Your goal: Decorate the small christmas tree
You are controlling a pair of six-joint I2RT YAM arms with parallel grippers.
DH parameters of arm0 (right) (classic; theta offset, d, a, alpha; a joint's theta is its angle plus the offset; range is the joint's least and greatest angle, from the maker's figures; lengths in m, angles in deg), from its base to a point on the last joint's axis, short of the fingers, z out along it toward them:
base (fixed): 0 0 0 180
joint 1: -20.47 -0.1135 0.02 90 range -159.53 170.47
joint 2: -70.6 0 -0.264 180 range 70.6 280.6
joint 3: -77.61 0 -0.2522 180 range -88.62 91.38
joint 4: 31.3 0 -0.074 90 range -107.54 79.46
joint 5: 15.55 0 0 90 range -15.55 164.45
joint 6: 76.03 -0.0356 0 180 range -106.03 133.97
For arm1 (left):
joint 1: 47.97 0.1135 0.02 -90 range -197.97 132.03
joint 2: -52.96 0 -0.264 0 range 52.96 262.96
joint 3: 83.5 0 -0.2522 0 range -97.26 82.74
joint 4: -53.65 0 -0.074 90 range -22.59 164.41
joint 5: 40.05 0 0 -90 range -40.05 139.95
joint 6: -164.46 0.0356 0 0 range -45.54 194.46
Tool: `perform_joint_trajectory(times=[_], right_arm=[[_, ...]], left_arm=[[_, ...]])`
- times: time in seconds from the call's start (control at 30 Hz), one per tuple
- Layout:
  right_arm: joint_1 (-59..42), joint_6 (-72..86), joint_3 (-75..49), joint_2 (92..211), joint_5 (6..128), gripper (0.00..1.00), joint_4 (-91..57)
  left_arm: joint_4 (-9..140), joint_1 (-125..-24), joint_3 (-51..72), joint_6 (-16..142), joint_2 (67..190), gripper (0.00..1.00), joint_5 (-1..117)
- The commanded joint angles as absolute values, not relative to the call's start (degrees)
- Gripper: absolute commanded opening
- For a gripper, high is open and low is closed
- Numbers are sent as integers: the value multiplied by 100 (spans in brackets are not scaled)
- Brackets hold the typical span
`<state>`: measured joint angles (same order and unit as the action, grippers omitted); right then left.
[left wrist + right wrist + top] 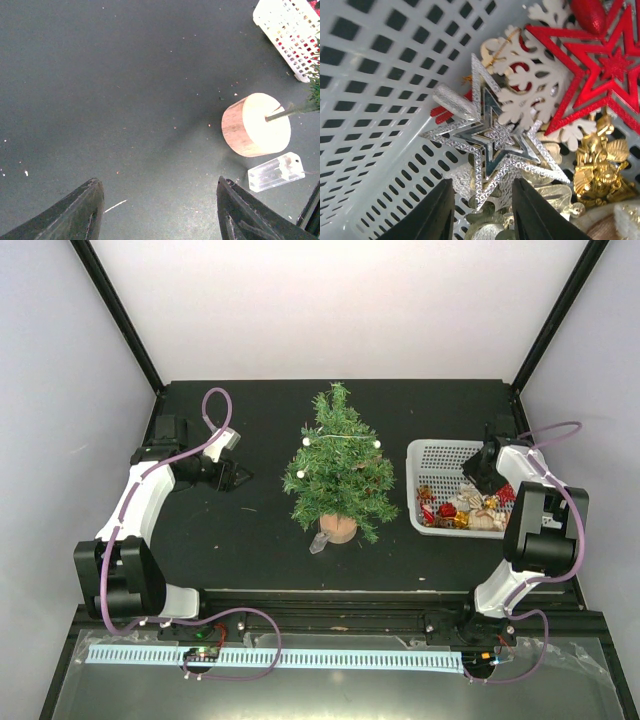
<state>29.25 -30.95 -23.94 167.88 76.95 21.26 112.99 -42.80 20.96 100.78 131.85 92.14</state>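
The small christmas tree [338,465] stands upright mid-tabletop [250,540] on its round wooden base [255,125]. Left of the tree, well apart, the left pincer [158,182] hangs spread and empty. Right of the tree, the right pincer [482,185] sits inside a white basket [370,100], spread astride a silver star [495,135].

white lattice basket [440,458] (at the right), black table [230,540], small clear plastic block [319,543] lying flat
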Motion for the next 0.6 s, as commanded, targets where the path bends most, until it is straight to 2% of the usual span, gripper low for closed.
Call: perform_joint_trajectory(times=[0.0,0.1,0.57], right_arm=[[2964,-3030,-2522,16727,7734,42,2117],[2962,-3004,-2542,16805,7736,46,2122],[2963,-2968,-2360,17449,7507,43,2051]], left_arm=[[11307,-4298,2075,10195,13131,63,9372],[11302,-4294,2077,10179,13140,63,9396],[11251,-4298,2126,10199,13141,63,9363]])
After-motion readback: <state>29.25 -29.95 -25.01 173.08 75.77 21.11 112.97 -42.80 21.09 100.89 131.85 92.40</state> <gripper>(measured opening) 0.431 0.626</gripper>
